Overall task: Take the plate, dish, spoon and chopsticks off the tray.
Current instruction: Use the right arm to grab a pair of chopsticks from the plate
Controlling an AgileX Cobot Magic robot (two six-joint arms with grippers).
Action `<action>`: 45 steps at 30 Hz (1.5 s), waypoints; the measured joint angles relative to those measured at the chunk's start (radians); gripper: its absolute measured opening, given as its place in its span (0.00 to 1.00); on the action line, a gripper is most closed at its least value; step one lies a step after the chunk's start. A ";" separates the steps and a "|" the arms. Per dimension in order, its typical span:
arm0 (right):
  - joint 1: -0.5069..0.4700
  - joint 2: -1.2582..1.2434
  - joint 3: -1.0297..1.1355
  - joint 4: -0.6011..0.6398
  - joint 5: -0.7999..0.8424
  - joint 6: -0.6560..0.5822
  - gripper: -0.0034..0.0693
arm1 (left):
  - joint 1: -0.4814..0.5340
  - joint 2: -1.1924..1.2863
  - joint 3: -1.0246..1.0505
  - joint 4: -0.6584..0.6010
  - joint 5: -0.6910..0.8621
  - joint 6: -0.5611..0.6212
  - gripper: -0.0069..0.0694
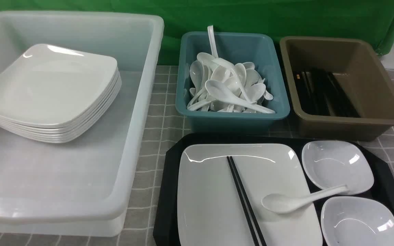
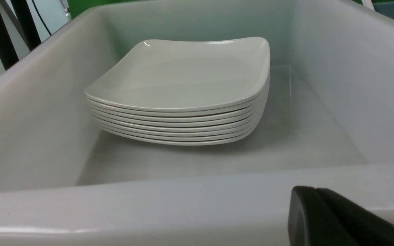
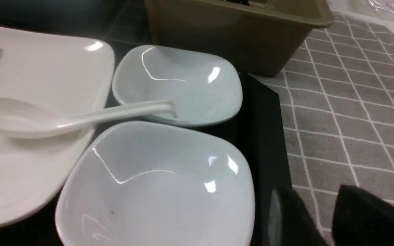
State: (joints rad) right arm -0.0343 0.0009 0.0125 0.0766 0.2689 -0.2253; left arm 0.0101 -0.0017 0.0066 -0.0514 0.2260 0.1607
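Grey checked cloth [image 1: 166,109] covers the table, and nothing has left the tray [image 1: 168,205] yet. The plate [image 1: 210,191] fills its left part with the chopsticks [image 1: 243,194] laid across it. The spoon [image 1: 286,202] bridges two things: bowl on the plate, handle tip on the rim of the far dish [image 1: 333,164]. The near dish [image 1: 357,222] sits just beside that one.

We would take the spoon first, since it pins both plate and dish. We'd pinch the handle where it hangs clear between them, lift straight up, and carry it to the teal bin [image 1: 234,118]. The chopsticks belong in the brown bin [image 1: 381,89] — best grasped as a pair near mid-length so neither rolls free.

Our right gripper [image 3: 315,194] hovers low at the tray's right edge beside the near dish, jaws parted and empty. Our left gripper [image 2: 306,198] is clenched on nothing, parked outside the near wall of the white bin [image 1: 139,102] and facing the stack of plates [image 1: 53,89].
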 joint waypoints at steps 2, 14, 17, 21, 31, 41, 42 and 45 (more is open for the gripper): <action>0.000 0.000 0.000 0.000 0.000 0.000 0.37 | 0.000 0.000 0.000 0.000 0.000 0.000 0.09; 0.000 0.000 0.000 0.000 0.000 0.000 0.37 | 0.000 0.000 0.000 0.013 -0.002 0.000 0.09; 0.000 0.000 0.000 0.000 0.000 0.000 0.37 | 0.000 0.000 0.000 0.038 -0.012 0.006 0.09; 0.000 0.000 0.000 0.000 0.000 0.000 0.37 | 0.000 0.000 0.000 0.083 -0.098 0.022 0.09; 0.000 0.000 0.000 0.000 0.000 0.000 0.37 | 0.000 0.000 0.000 -0.335 -0.414 -0.161 0.09; 0.002 0.000 0.000 0.152 -0.144 0.138 0.37 | 0.000 0.000 0.000 -0.253 -0.526 -0.347 0.09; 0.007 0.000 0.000 0.239 -0.230 0.251 0.37 | 0.000 0.000 0.000 -0.250 -0.552 -0.424 0.09; 0.008 0.000 0.000 0.359 -0.357 0.566 0.37 | 0.000 0.000 0.000 -0.215 -0.696 -0.561 0.09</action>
State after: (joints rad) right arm -0.0265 0.0009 0.0125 0.4360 -0.0884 0.3407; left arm 0.0101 -0.0017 0.0066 -0.2663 -0.4702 -0.3999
